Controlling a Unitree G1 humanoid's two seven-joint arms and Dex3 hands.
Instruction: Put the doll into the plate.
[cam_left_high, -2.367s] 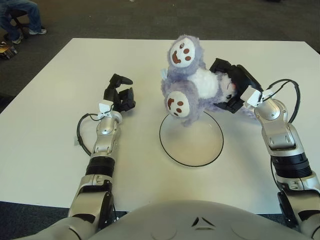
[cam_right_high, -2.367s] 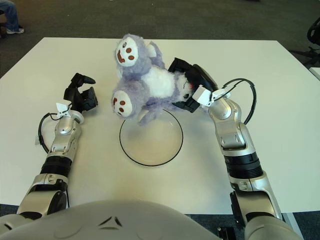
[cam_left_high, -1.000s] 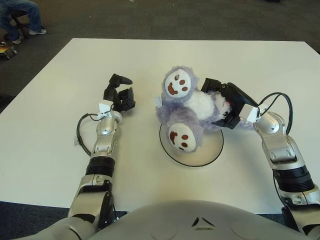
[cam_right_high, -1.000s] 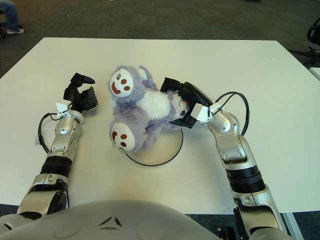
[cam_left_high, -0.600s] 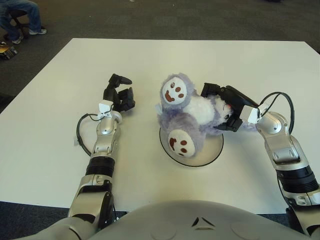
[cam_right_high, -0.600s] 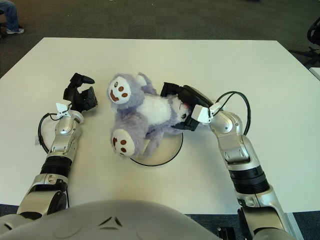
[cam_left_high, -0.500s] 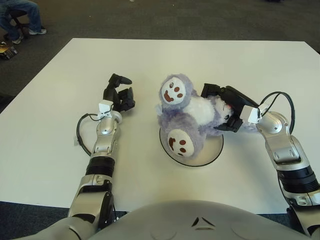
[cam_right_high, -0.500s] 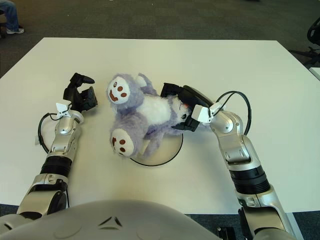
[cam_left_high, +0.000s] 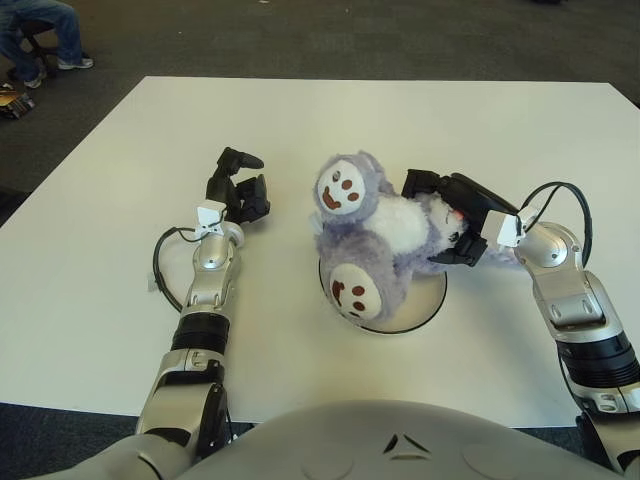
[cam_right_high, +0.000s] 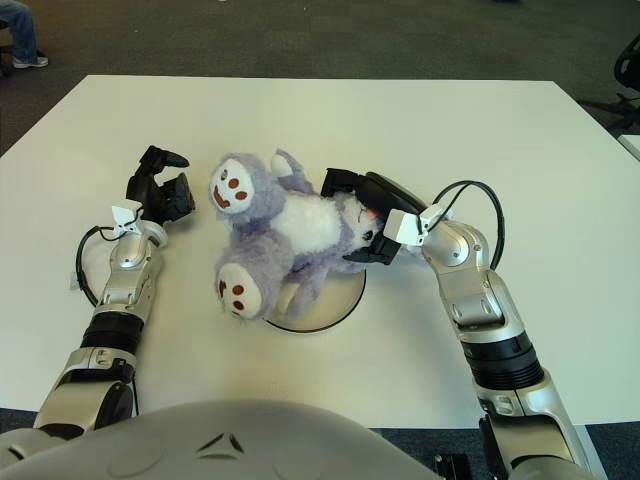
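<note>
A seated person (cam_left_high: 40, 30) shows at the far left, off the table, only legs and shoes in view. On the white table (cam_left_high: 120, 330), the left hand (cam_left_high: 238, 190) shows toward the left side, well apart from the doll; its dark fingers (cam_left_high: 243, 158) are loosely curled and hold nothing. One finger points outward to the right, the others bunch below it. A black cable (cam_left_high: 160, 265) loops beside the left forearm.

Near the middle lies the plate (cam_left_high: 425, 300), a shallow clear dish with a dark rim. The doll (cam_left_high: 385, 225), purple plush with a white belly, lies across the plate's left and far parts and covers most of it; only the near-right arc of the rim shows. One foot (cam_left_high: 340, 190), with a pale sole and brown spots, points up and to the left, beyond the plate's rim. The other foot (cam_left_high: 355, 290) sits lower and nearer, over the plate's left part. The belly faces upward. The doll's head end is turned to the right and is mostly hidden by the hand there; a small red mark shows at that spot, too small to make out.

The right hand (cam_left_high: 455, 215) is closed around the doll's right end, one dark finger over the top and another under the near side, pressing into the fur. It may be resting partly on the plate's far-right edge, though the fur hides the contact. A black cable (cam_left_high: 560, 195) arcs above the right wrist.
</note>
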